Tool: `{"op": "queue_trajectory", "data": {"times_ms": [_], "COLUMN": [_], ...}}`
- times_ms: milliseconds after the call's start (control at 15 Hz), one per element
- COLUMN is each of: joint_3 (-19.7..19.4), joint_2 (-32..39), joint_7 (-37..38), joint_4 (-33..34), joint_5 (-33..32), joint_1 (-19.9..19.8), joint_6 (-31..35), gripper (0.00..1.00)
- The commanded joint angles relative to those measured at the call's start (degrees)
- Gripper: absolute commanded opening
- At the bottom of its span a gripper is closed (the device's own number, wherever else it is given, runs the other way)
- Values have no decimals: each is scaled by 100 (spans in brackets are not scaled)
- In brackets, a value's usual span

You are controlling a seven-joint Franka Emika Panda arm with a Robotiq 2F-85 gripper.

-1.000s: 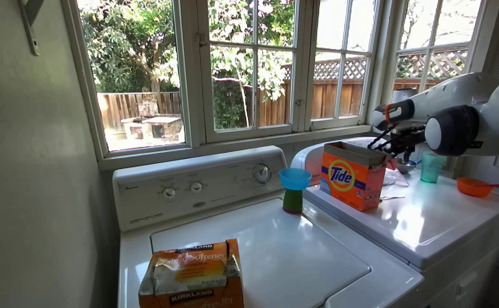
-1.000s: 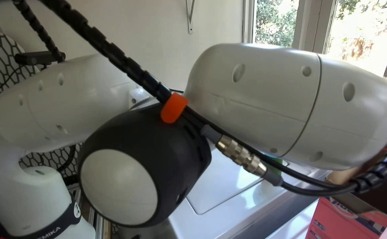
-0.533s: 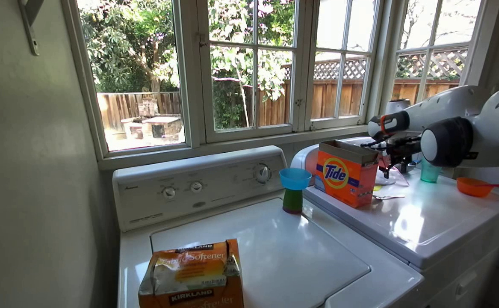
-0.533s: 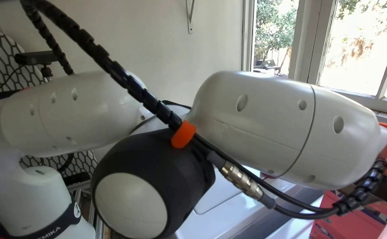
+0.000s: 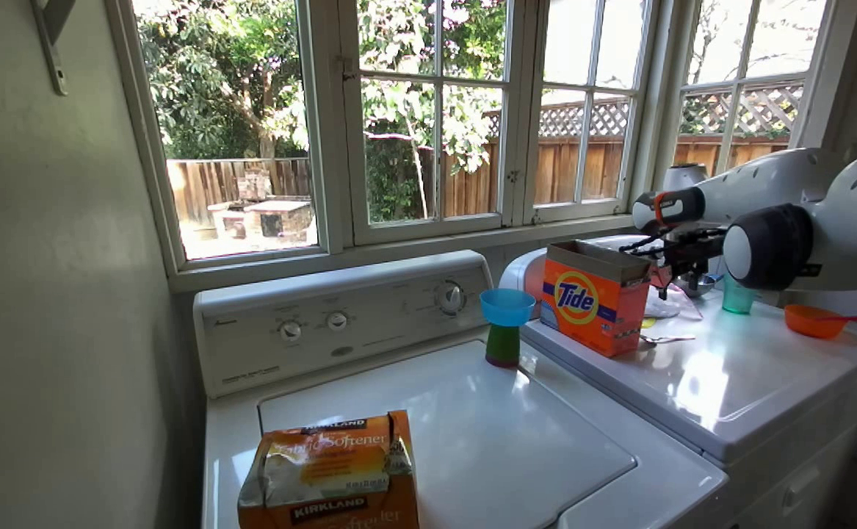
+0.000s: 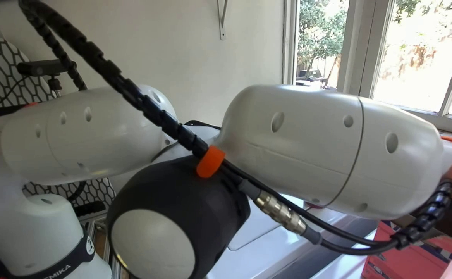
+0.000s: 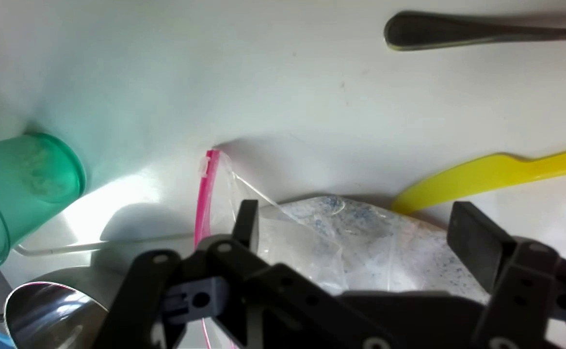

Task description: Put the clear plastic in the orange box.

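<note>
The clear plastic [image 7: 307, 252] is a see-through bag with a pink zip edge, lying on the white machine top in the wrist view. In an exterior view, part of the clear plastic [image 5: 681, 305] shows behind the orange box [image 5: 582, 297], which stands upright with its top open. A reddish side of the orange box [image 6: 408, 252] appears low in an exterior view. My gripper [image 7: 360, 232] is open above the bag, its fingers spread to either side of the bag's middle and nothing gripped between them. The bag's lower part is hidden by the gripper.
Beside the bag lie a yellow knife [image 7: 486, 182] and a metal utensil handle [image 7: 457, 31]. A teal cup [image 7: 25, 189] and a shiny metal bowl [image 7: 55, 315] are close by. Farther off are an orange bowl [image 5: 814, 322], a blue bowl [image 5: 507, 307] on a green cup, and a softener packet [image 5: 333, 470].
The arm and open gripper came down behind the box, then rose very slightly. The orange box shifted a little to the left in an exterior view, uncovering something yellow beside it.
</note>
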Motion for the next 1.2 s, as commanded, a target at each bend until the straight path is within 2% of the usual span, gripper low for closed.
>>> {"op": "queue_trajectory", "data": {"times_ms": [0,200,667,867,1133], "joint_3": [436,634,309,119,-25], "joint_2": [125,361,767,675,557], "joint_7": [-617,-810,-247,222,425], "joint_4": [60,211,156,-26,-129], "joint_5": [184,261,-27,-93,-128], "joint_1": [-160,-204,-55,-7,42], "joint_6": [789,1638,3001,3036,2467], "gripper": [100,100,100,99,98]}}
